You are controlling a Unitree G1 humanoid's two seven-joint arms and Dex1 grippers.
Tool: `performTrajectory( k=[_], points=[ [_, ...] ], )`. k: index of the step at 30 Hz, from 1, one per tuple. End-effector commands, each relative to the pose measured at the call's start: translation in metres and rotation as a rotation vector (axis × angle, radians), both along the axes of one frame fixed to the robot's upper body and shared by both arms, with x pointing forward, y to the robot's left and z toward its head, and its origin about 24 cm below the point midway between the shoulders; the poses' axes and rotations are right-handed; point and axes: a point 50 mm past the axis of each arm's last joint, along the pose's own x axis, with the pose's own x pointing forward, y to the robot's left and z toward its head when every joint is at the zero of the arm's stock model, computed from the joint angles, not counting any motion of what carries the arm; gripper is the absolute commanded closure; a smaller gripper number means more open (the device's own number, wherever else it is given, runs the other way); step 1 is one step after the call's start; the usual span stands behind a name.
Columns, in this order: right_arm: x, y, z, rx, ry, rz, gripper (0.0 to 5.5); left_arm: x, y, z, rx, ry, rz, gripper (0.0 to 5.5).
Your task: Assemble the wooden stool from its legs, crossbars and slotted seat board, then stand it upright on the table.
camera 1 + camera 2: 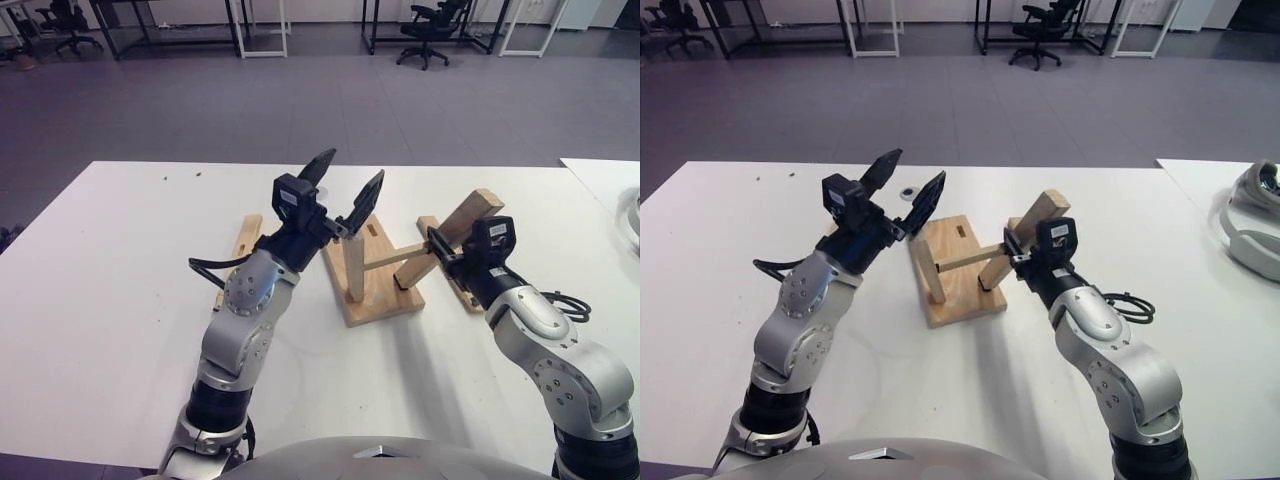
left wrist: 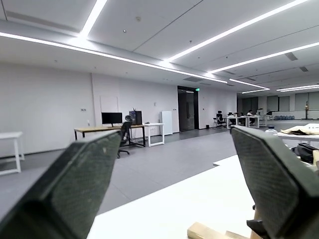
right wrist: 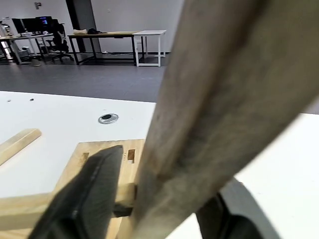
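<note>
The slotted seat board lies flat on the white table. One wooden leg stands upright in it. A thin crossbar joins that leg to a second leg, which tilts up and away to the right. My right gripper is opening on the lower part of this tilted leg, with the fingers either side of it. My left gripper hangs open in the air above the board's far left corner, holding nothing; its fingers are spread wide.
A loose wooden piece lies left of the board, behind my left arm, and another lies under my right wrist. A cable trails by the right arm. A white headset rests on the neighbouring table. A round grommet sits beyond the board.
</note>
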Motion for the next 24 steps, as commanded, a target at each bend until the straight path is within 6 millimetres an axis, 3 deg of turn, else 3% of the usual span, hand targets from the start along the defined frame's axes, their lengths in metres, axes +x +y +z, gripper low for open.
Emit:
performTrajectory(
  k=[1,3,6,10,15,20,24],
  points=[
    [-0.005,0.027,0.009,0.078,-0.049,0.222,2.59,0.008,-0.012,-0.041,0.118,0.153,0.022,1.47],
    [-0.008,0.031,0.011,0.066,-0.071,0.278,2.09,0.016,-0.015,-0.041,0.093,0.146,0.057,1.47],
    [-0.008,0.025,-0.008,-0.063,0.017,0.313,1.27,0.019,-0.022,-0.032,0.033,0.108,0.049,1.47],
    [-0.002,0.022,-0.012,-0.103,0.03,0.329,1.27,0.013,-0.031,-0.032,0.035,0.09,0.005,1.47],
    [-0.005,0.014,-0.045,-0.078,0.239,0.294,1.27,0.016,-0.022,-0.032,0.042,0.087,0.036,1.47],
    [-0.017,0.037,-0.03,0.003,0.167,0.457,1.27,0.02,-0.025,-0.034,0.047,0.095,0.046,1.47],
    [0.004,0.009,-0.015,0.066,0.065,0.233,1.27,0.02,-0.012,-0.03,0.041,0.08,0.088,1.47]
  ],
)
